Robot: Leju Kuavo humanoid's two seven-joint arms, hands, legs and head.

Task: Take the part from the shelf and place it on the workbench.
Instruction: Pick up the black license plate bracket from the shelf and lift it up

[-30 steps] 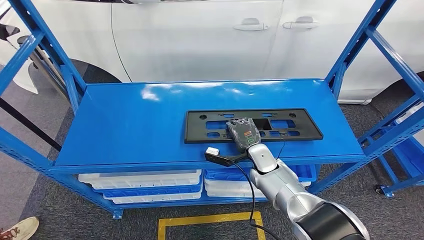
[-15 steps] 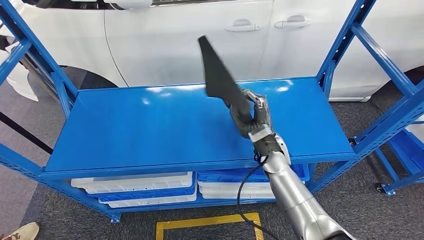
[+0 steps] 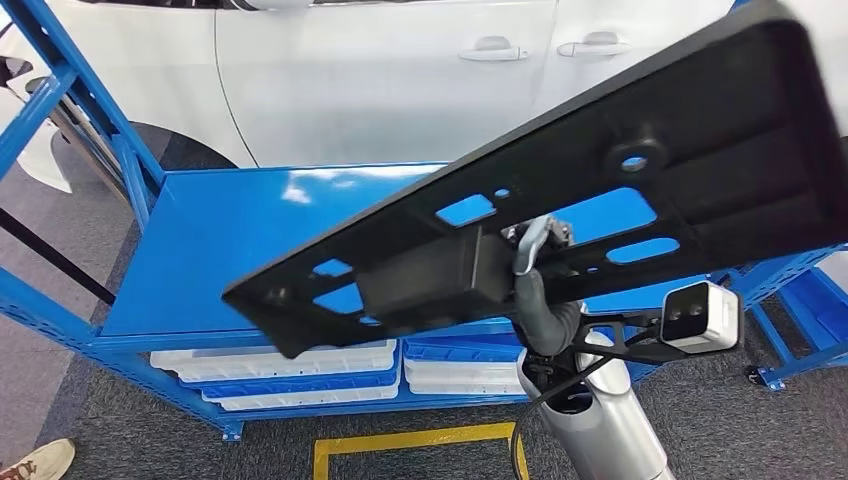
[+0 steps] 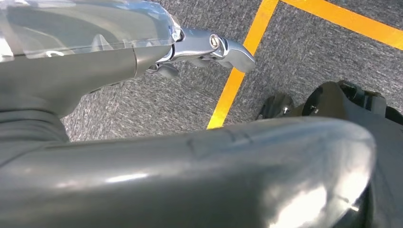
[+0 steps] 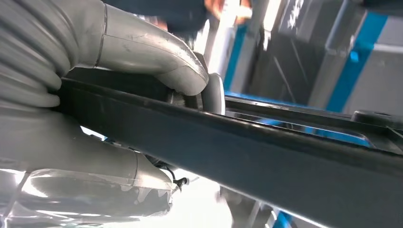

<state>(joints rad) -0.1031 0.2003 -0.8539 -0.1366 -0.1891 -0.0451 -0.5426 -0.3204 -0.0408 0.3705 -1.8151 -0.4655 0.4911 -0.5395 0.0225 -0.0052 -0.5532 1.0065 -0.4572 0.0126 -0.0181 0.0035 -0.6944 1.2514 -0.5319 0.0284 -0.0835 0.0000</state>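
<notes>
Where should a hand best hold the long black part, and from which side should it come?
Around the middle of its long edge, from below, as the right hand does: the black part is long, flat and tilted, so a middle hold likely balances it.

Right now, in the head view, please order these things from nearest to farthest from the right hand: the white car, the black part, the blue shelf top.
1. black part: held in the right hand, raised and tilted.
2. blue shelf top: just behind and below the hand.
3. white car: at the back, beyond the shelf.
</notes>
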